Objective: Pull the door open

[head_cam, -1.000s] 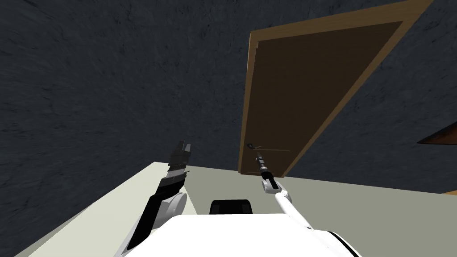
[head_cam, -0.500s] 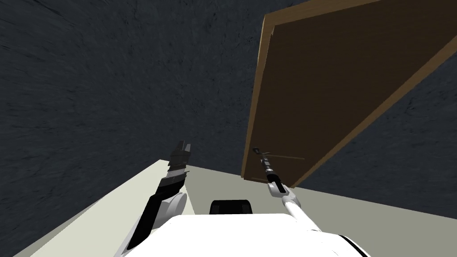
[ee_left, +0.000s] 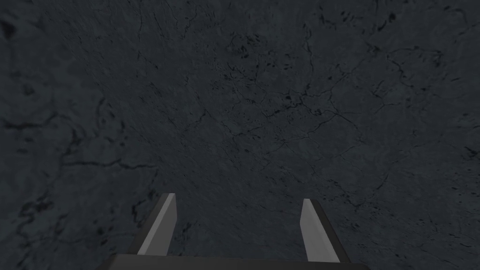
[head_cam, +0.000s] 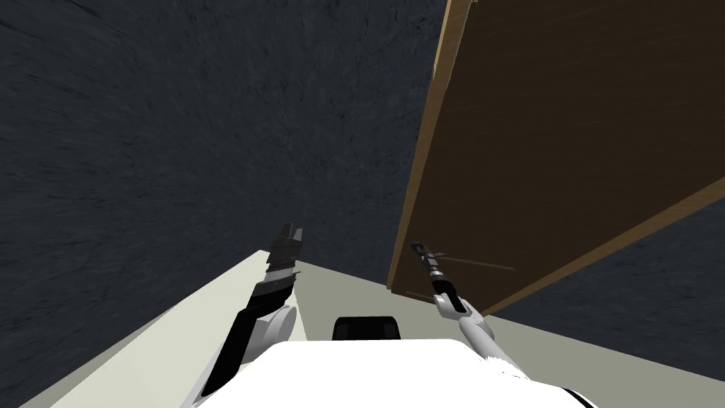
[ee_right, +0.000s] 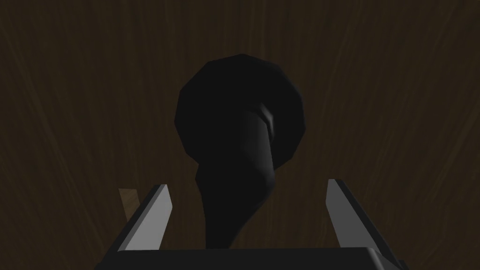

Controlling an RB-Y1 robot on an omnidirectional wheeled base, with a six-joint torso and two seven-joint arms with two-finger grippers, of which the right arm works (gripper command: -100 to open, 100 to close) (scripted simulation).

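One door (head_cam: 566,142) | one handle (ee_right: 239,140) between spread right tool (ee_right: 247,185), seemingly untouched | left tool (ee_left: 239,199) spread, empty

Dim throughout: the dark grey wall (head_cam: 177,142) soaks up what light there is, and the pale floor (head_cam: 170,354) is the one bright patch (flat, evenly lit). The wide head lens slants the brown door (head_cam: 566,142); the door handle (ee_right: 239,140) reads near-black.
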